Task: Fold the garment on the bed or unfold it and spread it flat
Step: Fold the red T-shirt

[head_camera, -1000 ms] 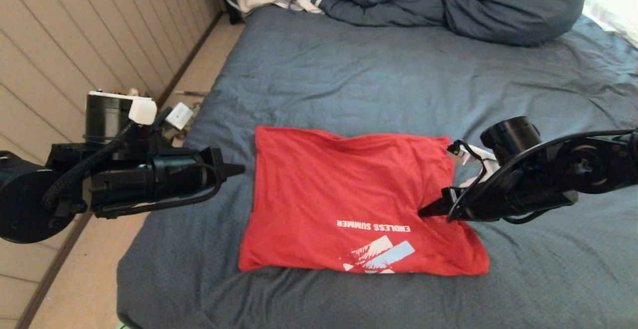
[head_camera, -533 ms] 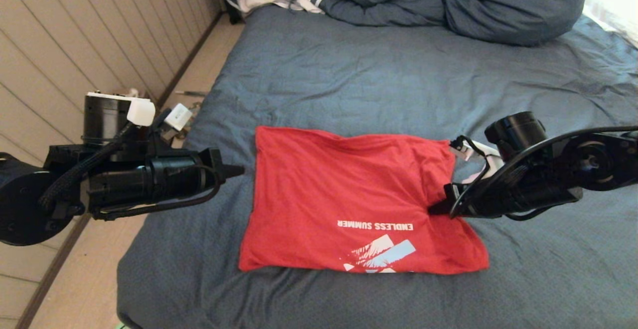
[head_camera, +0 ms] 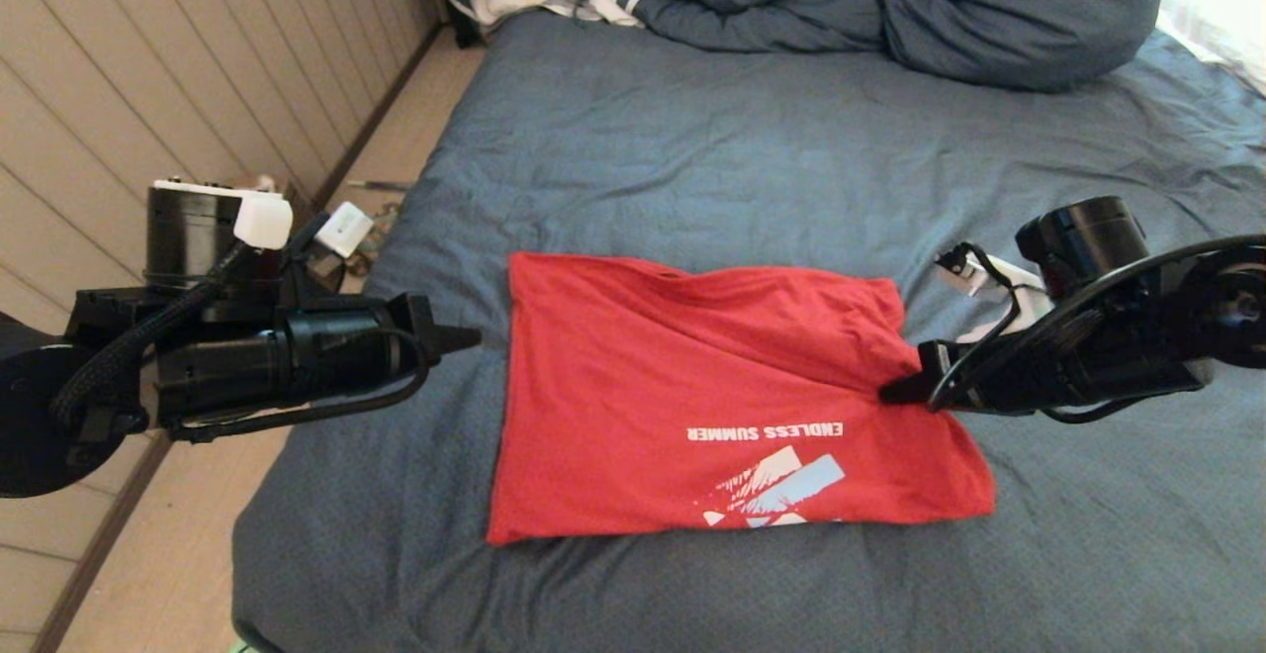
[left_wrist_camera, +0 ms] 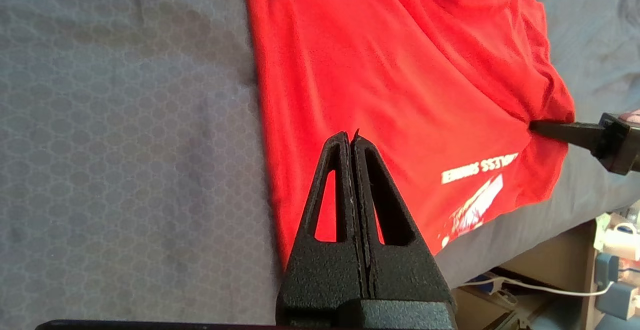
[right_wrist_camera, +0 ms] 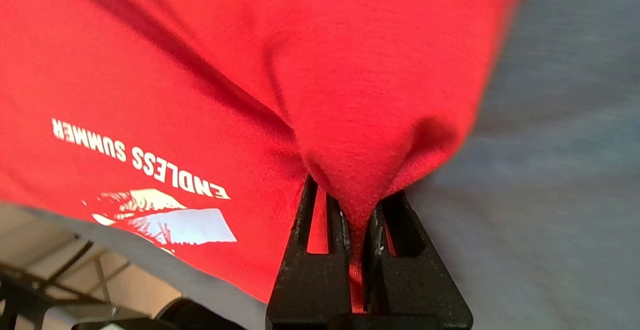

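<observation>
Right gripper [head_camera: 887, 395], garment [head_camera: 692, 386] dragged rightward.

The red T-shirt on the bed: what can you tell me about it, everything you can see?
The red T-shirt is soft knit cloth, folded into a rough rectangle on the slate-blue bed. White lettering reading ENDLESS SUMMER and a white and light-blue graphic face up near its front edge. The right gripper is shut on a pinch of its right edge, drawing creases across it. The left gripper, shut, hovers beside its left edge without touching.
</observation>
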Controlling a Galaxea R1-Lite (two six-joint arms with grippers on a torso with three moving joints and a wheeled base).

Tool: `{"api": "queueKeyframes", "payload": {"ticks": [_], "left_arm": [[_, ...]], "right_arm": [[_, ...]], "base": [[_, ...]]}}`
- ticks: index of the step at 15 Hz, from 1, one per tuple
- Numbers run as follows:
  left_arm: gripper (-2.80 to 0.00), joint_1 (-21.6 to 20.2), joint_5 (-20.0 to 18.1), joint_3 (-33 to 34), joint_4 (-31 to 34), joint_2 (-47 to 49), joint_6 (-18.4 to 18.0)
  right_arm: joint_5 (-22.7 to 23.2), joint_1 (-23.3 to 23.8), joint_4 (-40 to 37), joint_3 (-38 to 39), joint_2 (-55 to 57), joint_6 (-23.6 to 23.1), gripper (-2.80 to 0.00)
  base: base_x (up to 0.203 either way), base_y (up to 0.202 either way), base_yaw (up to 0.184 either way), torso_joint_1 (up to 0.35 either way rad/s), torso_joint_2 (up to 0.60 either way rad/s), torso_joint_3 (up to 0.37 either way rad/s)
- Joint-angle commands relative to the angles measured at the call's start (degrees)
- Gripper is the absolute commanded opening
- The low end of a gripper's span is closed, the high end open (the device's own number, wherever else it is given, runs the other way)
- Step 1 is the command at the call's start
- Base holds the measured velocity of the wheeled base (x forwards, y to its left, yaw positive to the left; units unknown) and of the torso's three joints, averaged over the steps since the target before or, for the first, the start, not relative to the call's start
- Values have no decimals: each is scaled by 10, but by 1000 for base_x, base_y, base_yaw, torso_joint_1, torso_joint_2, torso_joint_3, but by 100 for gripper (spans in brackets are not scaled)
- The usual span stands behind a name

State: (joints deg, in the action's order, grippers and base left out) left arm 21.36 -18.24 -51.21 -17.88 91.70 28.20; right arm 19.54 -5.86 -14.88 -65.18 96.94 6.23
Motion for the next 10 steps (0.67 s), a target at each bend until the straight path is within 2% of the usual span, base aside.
{"api": "queueKeyframes", "payload": {"ticks": [1,10], "left_arm": [[-280,0,-2,1,-1,-6,2],[-280,1,-5,7,-1,-17,2]], "right_arm": [[1,30,-2,5,-12,-2,-280],[6,147,-5,40,-45,-42,-280]], "base": [[0,0,0,0,0,0],[0,0,0,0,0,0]]}}
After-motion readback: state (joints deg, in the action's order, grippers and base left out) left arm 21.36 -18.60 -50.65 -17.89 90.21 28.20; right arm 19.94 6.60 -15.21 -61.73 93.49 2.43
